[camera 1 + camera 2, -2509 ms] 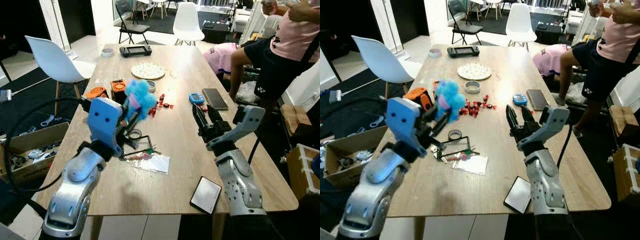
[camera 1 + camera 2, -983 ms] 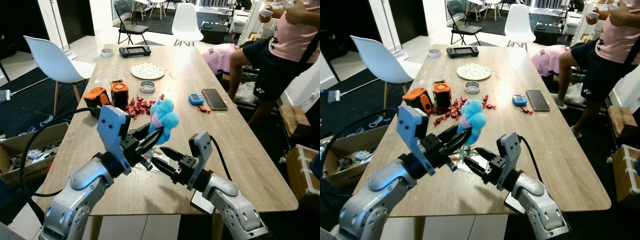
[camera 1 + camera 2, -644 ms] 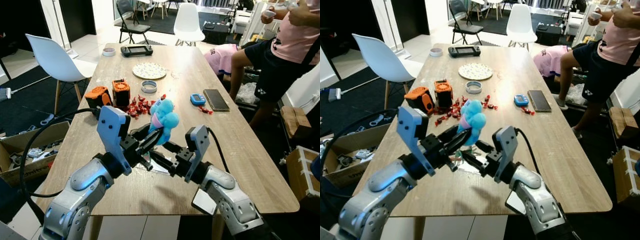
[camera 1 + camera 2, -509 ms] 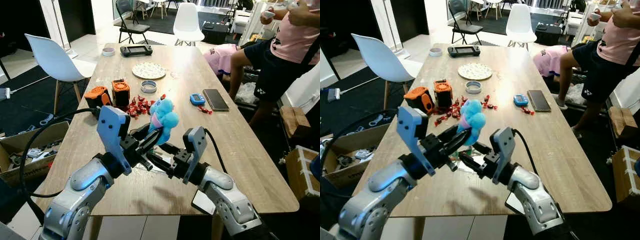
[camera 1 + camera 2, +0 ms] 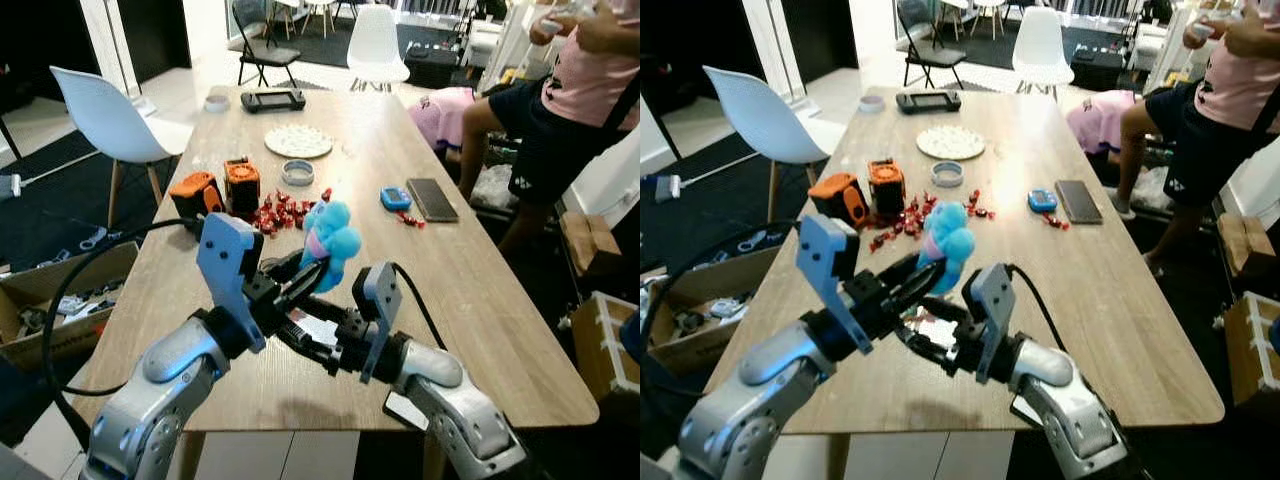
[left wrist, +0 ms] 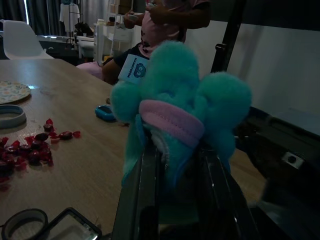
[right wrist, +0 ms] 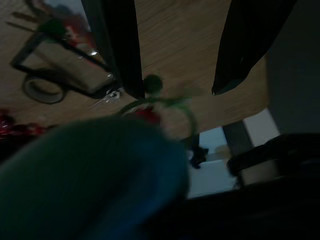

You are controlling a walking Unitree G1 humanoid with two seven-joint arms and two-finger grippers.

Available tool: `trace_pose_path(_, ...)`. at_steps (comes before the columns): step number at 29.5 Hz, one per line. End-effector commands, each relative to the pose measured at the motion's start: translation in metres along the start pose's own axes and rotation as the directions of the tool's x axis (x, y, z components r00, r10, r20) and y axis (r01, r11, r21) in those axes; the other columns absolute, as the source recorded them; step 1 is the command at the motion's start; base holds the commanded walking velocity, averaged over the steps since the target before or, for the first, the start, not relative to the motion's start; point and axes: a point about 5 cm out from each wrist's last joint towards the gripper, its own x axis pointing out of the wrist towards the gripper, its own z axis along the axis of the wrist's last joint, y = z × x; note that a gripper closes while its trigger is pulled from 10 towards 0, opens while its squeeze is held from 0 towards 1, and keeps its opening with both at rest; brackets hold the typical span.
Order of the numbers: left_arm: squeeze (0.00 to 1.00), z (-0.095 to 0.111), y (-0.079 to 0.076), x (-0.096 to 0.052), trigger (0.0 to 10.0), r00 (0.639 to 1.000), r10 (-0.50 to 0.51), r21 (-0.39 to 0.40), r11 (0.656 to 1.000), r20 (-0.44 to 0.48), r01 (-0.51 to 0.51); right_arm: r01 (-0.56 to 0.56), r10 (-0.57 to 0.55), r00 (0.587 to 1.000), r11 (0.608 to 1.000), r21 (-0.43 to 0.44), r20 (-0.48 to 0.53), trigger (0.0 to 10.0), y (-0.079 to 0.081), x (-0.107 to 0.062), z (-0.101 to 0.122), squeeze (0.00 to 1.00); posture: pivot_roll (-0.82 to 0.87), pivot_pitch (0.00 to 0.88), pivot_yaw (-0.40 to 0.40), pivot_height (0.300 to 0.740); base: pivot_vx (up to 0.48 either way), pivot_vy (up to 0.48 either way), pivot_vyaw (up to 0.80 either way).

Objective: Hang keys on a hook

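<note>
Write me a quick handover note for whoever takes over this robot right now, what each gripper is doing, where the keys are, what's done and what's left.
Left gripper: shut on the blue plush keychain, held up above the wooden table.
Right gripper: open, fingers reaching in just under the plush, by the key ring dangling there; nothing gripped.
Done: the keys are off the table.
Left: no hook can be seen in these views, so it still has to be found and the ring hung on it.
Note: a person stands by the table's far right end.
</note>
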Motion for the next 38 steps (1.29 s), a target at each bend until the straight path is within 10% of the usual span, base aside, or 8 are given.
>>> trace_pose_path(1,0.0,0.0,-0.004,0.001,10.0,1.0,-0.019,-0.003,1.0,0.003,0.019,-0.028,0.028,0.999,1.0,-0.004,-0.017,10.0,0.005,0.0,-0.002,0.0,0.12,0.123,-0.051,0.74,0.0,0.0,0.0)
trace_pose_path(16,0.0,-0.001,-0.004,0.001,10.0,1.0,-0.018,-0.004,1.0,0.0,0.018,-0.002,0.002,1.0,0.999,-0.04,-0.01,9.3,0.002,-0.001,0.005,0.0,0.12,0.122,-0.053,0.74,0.0,0.0,0.0)
trace_pose_path(22,0.0,-0.001,-0.004,0.001,10.0,1.0,-0.018,-0.002,1.0,-0.004,0.018,0.012,-0.012,1.0,1.0,-0.027,-0.025,3.5,0.001,-0.003,-0.001,0.0,0.12,0.12,-0.052,0.74,0.0,0.0,0.0)
trace_pose_path(28,0.0,-0.002,-0.003,0.001,10.0,1.0,-0.02,-0.001,1.0,-0.007,0.02,0.03,-0.03,0.999,0.999,-0.017,-0.032,0.0,0.001,-0.004,-0.004,0.0,0.12,0.118,-0.048,0.74,0.0,0.0,0.0)
trace_pose_path(32,0.0,-0.002,-0.003,0.001,10.0,1.0,-0.021,-0.001,1.0,-0.007,0.021,0.035,-0.035,0.999,0.999,-0.017,-0.031,0.0,0.0,-0.004,-0.005,0.0,0.12,0.116,-0.049,0.74,0.0,0.0,0.0)
trace_pose_path(33,0.0,-0.002,-0.003,0.001,10.0,1.0,-0.021,-0.001,1.0,-0.007,0.021,0.038,-0.039,0.999,0.999,-0.018,-0.03,1.7,0.0,-0.004,-0.005,0.0,0.12,0.116,-0.049,0.74,0.0,0.0,0.0)
trace_pose_path(34,0.0,-0.002,-0.003,0.001,10.0,1.0,-0.02,0.001,1.0,-0.008,0.02,0.046,-0.046,0.998,0.999,-0.022,-0.03,10.0,-0.001,-0.004,-0.005,0.0,0.12,0.115,-0.049,0.74,0.0,0.0,0.0)
trace_pose_path(38,0.0,-0.003,-0.002,0.001,10.0,1.0,-0.009,0.013,1.0,-0.013,0.009,0.081,-0.082,0.996,0.996,-0.035,-0.033,10.0,-0.006,-0.003,-0.005,0.0,0.12,0.112,-0.049,0.74,0.0,0.0,0.0)
